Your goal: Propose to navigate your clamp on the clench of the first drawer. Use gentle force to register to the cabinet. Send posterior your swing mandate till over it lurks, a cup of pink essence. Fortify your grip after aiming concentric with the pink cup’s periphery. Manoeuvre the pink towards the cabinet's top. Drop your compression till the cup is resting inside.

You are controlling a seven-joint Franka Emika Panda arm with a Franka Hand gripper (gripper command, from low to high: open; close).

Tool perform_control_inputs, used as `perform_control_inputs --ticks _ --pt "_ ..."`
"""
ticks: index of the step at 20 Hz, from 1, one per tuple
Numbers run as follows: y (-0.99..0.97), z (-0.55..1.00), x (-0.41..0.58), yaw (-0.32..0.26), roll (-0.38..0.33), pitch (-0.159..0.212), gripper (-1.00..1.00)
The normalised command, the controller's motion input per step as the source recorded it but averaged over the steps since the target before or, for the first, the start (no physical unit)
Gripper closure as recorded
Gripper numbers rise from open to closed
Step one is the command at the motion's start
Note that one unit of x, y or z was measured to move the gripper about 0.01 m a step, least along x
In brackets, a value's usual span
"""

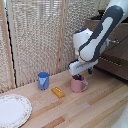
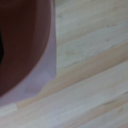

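Exterior view, from its left to its right. A white plate (image 1: 12,110) with a faint patterned rim lies on the light wooden table (image 1: 100,107) at the near-left corner. Behind it stands a pale woven screen (image 1: 35,35) with wooden uprights. A blue cup (image 1: 43,80) stands upright on the table in front of the screen. Just beside it, nearer the camera, lies a small flat orange block (image 1: 58,92); the two are close but not touching.

Next along, the pink cup (image 1: 77,84) stands upright on the table, its loop handle turned toward the exterior view's right. The clamp (image 1: 79,76) sits directly on top of it, dark fingers reaching down at the rim or into the mouth. The jaws are spread wide, not closed or pinching the rim.

The white arm (image 1: 97,37) rises from the clamp up to the upper right. Behind it stands the cabinet (image 1: 117,55), dark brown, mostly hidden by the arm; one silver bar handle (image 1: 107,61) shows low on a drawer front.

Wrist view: blurred. A dark pinkish-brown curved form (image 2: 22,45), seemingly the cup's inside, fills one side; its pale pink edge (image 2: 53,60) meets the wooden table (image 2: 95,65). Fingers not discernible.
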Motion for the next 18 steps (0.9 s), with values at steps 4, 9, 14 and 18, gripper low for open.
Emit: perform_control_inputs --ticks 4,9,14,18 --pt "-0.22 -0.41 0.081 -0.166 0.26 -0.053 1.0" --pt "-0.2 -0.15 0.0 -0.051 0.162 -0.028 1.0" --pt "-0.08 -0.01 -0.001 0.0 0.027 0.004 1.0" --pt "-0.01 0.0 -0.039 0.0 0.021 -0.014 1.0"
